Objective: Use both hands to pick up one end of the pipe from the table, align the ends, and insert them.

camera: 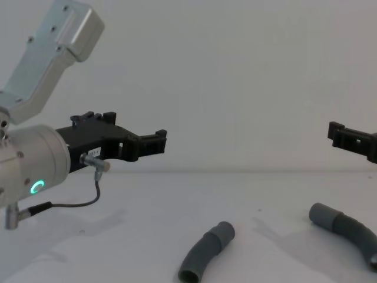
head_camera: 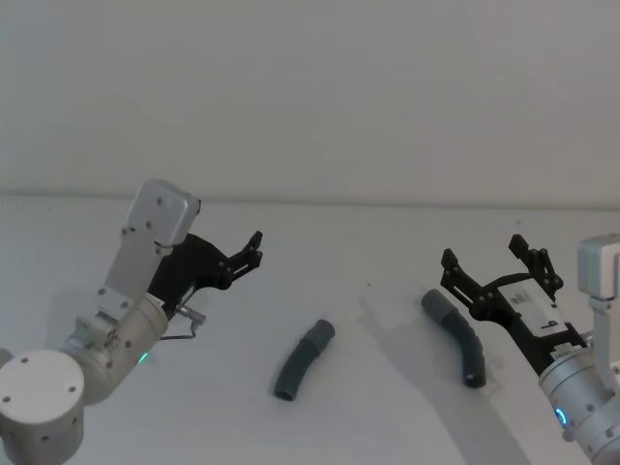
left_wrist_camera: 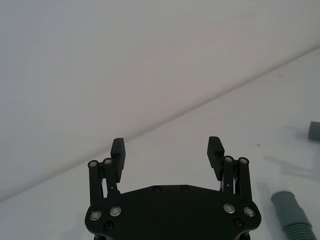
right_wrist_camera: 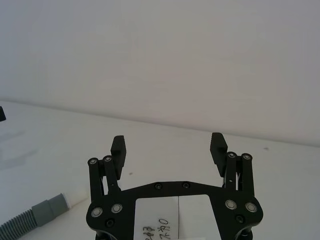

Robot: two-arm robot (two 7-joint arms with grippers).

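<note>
Two curved dark-grey pieces of the pipe lie apart on the white table (head_camera: 368,291). One piece (head_camera: 303,359) is in the middle, its collared end (head_camera: 323,332) pointing away from me. The other piece (head_camera: 457,336) lies to the right. My left gripper (head_camera: 254,250) hangs open in the air, left of and well above the middle piece (camera: 206,250). High over the right piece (camera: 347,227), my right gripper (head_camera: 482,252) is open too. Nothing sits between the fingers of either one (left_wrist_camera: 166,150) (right_wrist_camera: 168,145).
A pale grey wall (head_camera: 310,87) rises behind the table's far edge. A thin cable (camera: 88,197) loops under my left wrist. Bare table surface surrounds both pipe pieces.
</note>
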